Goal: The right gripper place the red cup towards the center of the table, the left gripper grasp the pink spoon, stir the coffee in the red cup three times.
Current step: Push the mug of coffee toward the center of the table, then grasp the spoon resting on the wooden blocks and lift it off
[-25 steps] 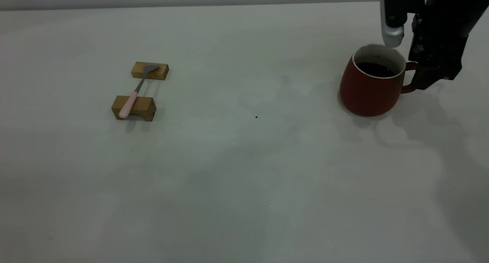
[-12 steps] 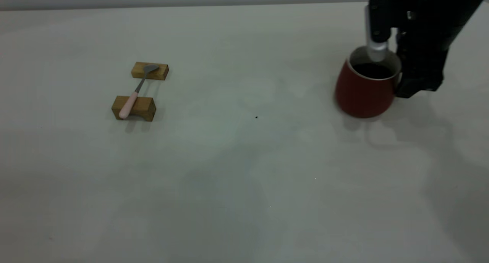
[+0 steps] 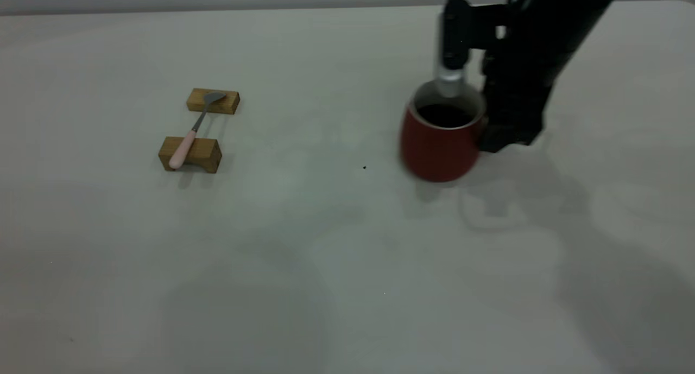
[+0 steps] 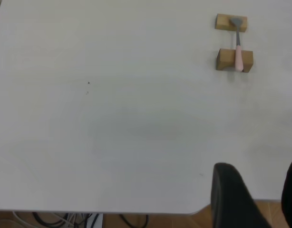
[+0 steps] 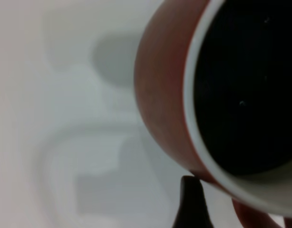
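While the right gripper (image 3: 497,138) clamps the red cup (image 3: 438,143) at its handle side, right of the table's (image 3: 326,243) black speck (image 3: 364,167), we fear a jolt could slosh the coffee (image 3: 445,115). From the left wrist we see the left gripper (image 4: 253,199) apart, far from the pink spoon (image 4: 238,54) on its wooden blocks (image 4: 234,59); the right wrist shows coffee near the rim.

- The desk (image 3: 326,243) is a broad, plain off-white surface, with soft grey shadows across its right half.
- A tiny black speck (image 3: 364,167) sits near its middle.
- Two tan wooden blocks lie on its left part, a little apart: the far block (image 3: 213,101) and the near block (image 3: 190,153).
- The red cup (image 3: 441,140) appears to be at or just above the desk right of the speck; its blurred base leaves contact uncertain.
- In the left wrist view the desk's rounded edge (image 4: 193,211) shows, with wood-toned floor (image 4: 184,221) below.
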